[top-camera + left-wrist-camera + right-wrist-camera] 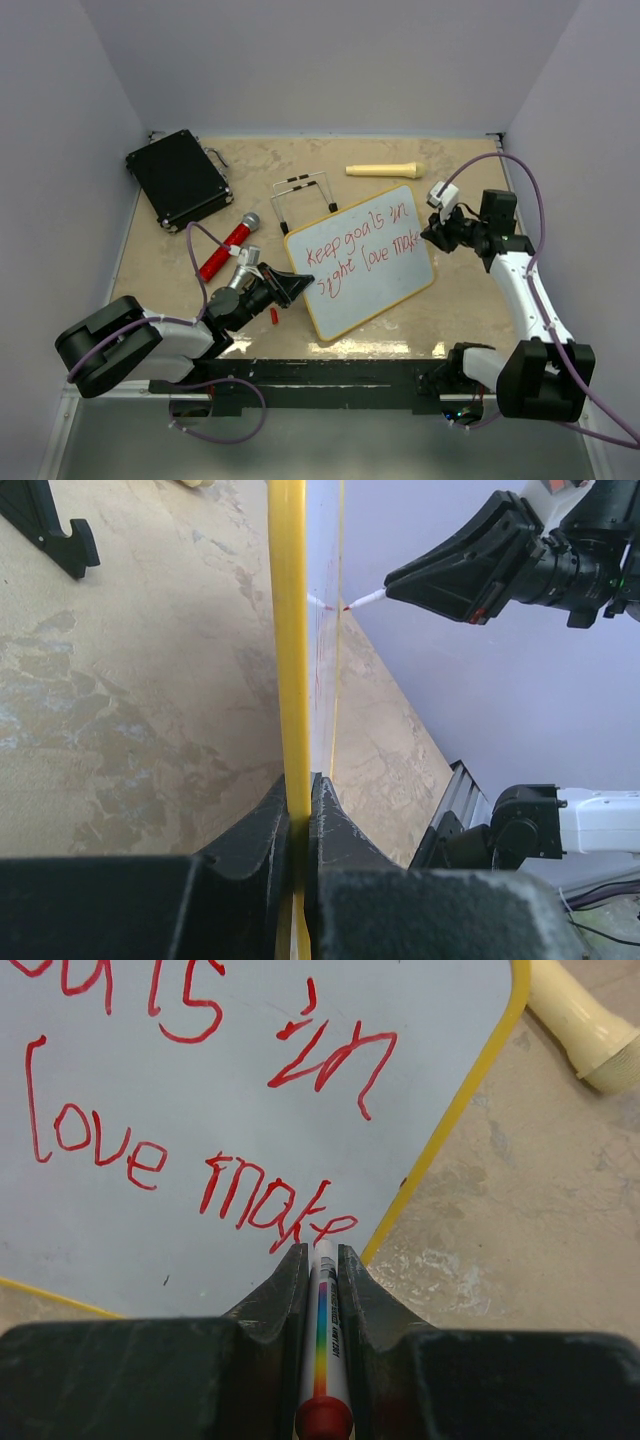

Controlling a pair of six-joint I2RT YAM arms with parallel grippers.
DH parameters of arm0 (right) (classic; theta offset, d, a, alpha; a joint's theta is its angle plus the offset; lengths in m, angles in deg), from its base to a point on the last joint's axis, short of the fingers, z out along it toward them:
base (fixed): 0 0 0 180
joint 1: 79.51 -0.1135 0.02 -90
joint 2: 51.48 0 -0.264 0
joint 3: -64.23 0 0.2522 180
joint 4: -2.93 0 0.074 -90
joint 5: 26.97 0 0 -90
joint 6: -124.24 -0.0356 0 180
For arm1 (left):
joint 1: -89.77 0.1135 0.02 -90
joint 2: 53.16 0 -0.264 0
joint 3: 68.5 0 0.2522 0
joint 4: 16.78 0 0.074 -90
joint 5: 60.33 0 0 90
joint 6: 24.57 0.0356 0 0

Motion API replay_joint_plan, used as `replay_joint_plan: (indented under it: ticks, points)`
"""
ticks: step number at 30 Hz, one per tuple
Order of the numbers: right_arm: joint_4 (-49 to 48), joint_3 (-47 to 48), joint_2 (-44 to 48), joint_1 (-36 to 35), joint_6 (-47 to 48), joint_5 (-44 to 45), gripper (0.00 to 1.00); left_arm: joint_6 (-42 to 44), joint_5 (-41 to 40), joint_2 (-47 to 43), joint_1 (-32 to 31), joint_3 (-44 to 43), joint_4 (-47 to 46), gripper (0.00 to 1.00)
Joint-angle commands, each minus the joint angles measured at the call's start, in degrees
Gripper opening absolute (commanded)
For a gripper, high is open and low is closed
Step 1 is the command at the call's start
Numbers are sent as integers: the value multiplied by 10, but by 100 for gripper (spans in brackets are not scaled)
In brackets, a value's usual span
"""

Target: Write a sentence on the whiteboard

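Note:
The whiteboard is held tilted above the table, yellow-framed. The sentence on it is red handwriting in two lines: "Keep goals in" and "sight love make". My left gripper is shut on the board's left yellow edge, which runs between its jaws. My right gripper is shut on a white marker with a rainbow stripe and a red end. The marker's tip meets the board at the end of "make". From the left wrist the marker tip shows touching the board.
A black case sits at the back left, a red microphone beside the left arm. A wire stand and a cream handle lie behind the board. A small red cap lies near the left gripper.

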Motion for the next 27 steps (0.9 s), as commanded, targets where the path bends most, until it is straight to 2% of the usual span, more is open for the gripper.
replay_joint_plan:
  ticks: [1,27]
  points:
    - [-41,10,36,-2,-21,6,0,44,20,3,-1,34,-35,0]
    - [-68,4,0,-2,-32,43,0,44,26,3,-2,35,-40,0]
